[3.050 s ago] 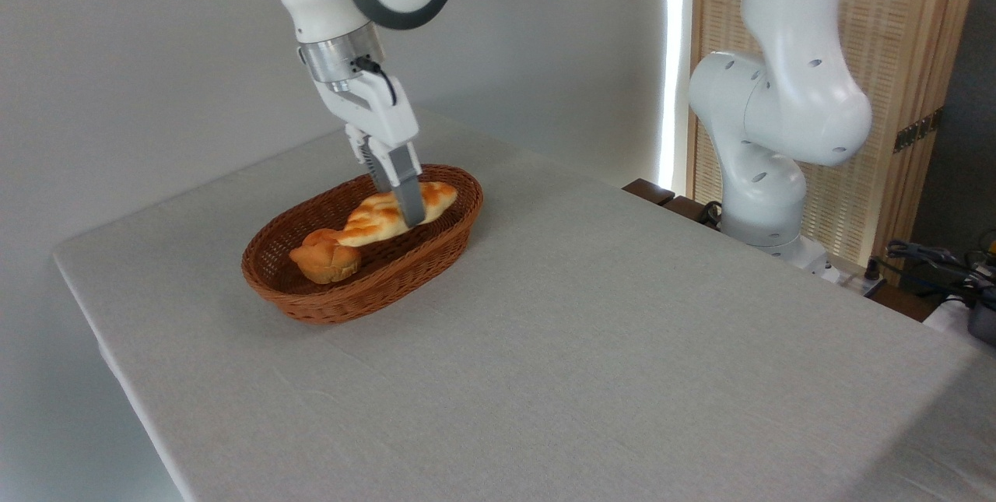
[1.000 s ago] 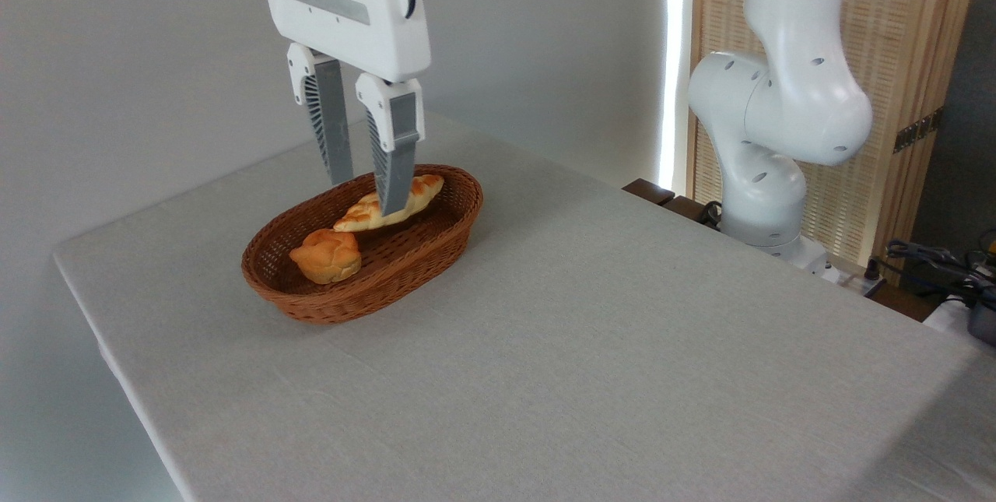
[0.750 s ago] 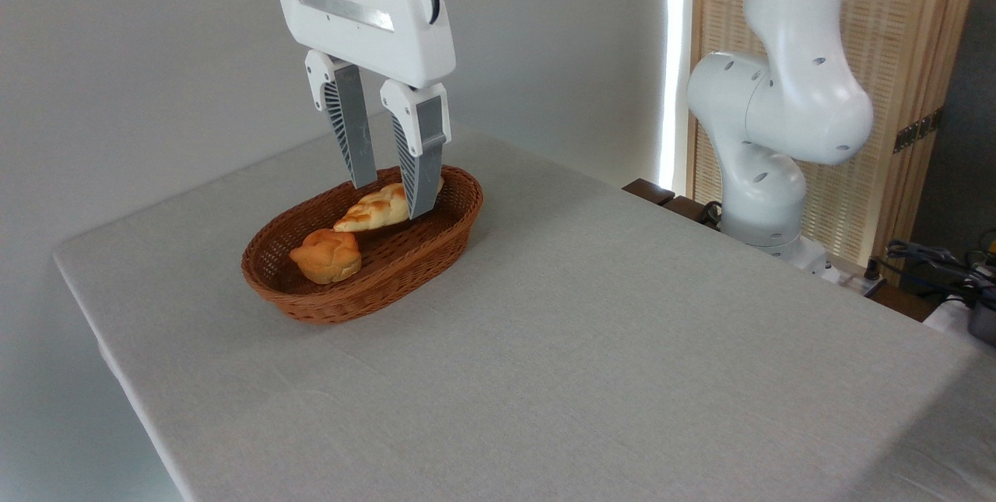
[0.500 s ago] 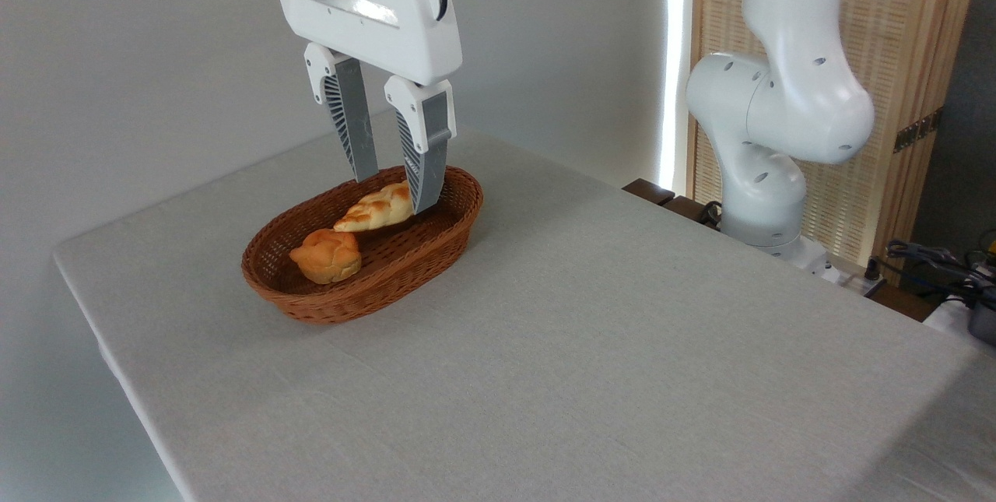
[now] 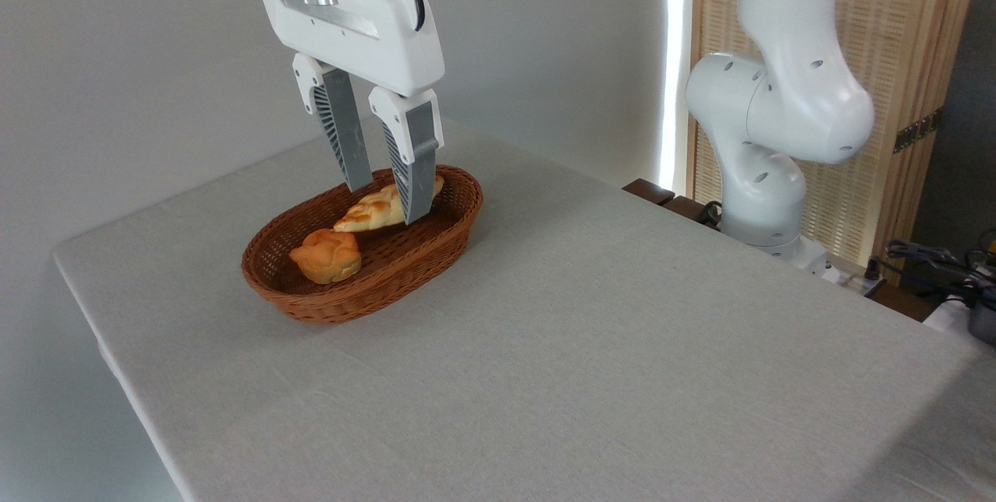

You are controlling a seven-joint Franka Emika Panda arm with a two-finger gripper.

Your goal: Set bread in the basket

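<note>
The bread [image 5: 373, 212], a long braided golden loaf, lies inside the oval reddish-brown wicker basket [image 5: 342, 298], leaning toward its far wall. My gripper [image 5: 387, 202] hangs above the basket with its grey fingers pointing down and spread apart, nothing held between them. The near finger [image 5: 412, 175] crosses in front of the loaf's right part and hides it. The other finger stands behind the loaf, near the far rim.
A small round orange bun [image 5: 327, 255] sits in the basket's left end. The arm's white base [image 5: 766, 175] stands off the table's far right edge, beside a slatted wooden screen [image 5: 903, 58]. Cables [image 5: 941, 261] lie at the far right.
The gripper let go of the bread, which settled in the basket. It rose, turned and opened, then over the last half second shifted slightly left and down.
</note>
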